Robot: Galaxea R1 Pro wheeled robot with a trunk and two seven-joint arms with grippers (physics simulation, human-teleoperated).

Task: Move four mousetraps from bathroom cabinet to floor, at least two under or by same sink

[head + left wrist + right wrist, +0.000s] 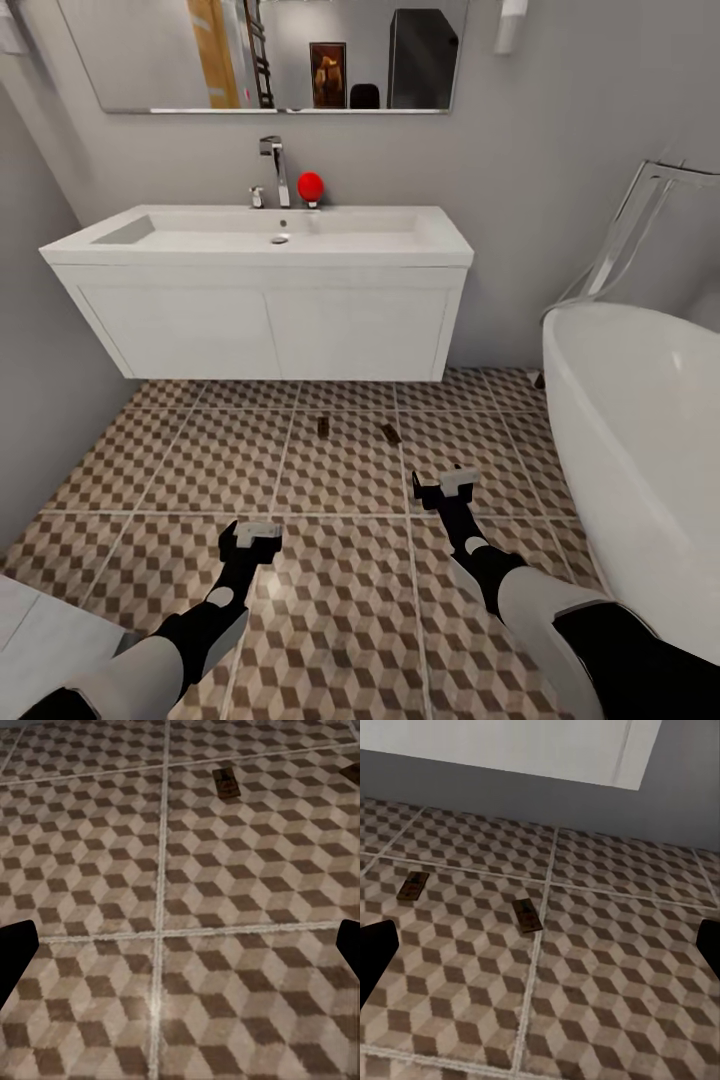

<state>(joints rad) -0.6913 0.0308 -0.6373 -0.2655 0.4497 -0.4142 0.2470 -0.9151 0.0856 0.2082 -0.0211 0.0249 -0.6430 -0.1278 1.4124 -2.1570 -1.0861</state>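
— Nearest item?
— Left pincer [257,533], fingers apart, empty, over bare bathroom floor [160,470]. Right pincer [447,484] likewise spread, empty — open tile all round both.
— Edges?
— Bathtub [640,440] rim close on the right; grey wall on the left.
— Mousetraps?
— Two on the tiles, just ahead of the vanity front: one [323,427] with long axis pointing toward the bathroom sink [260,240], the other [390,433] angled, apart from it.
— Basin contents?
— Cannot tell; a red ball [310,185] stands by the tap [275,170].
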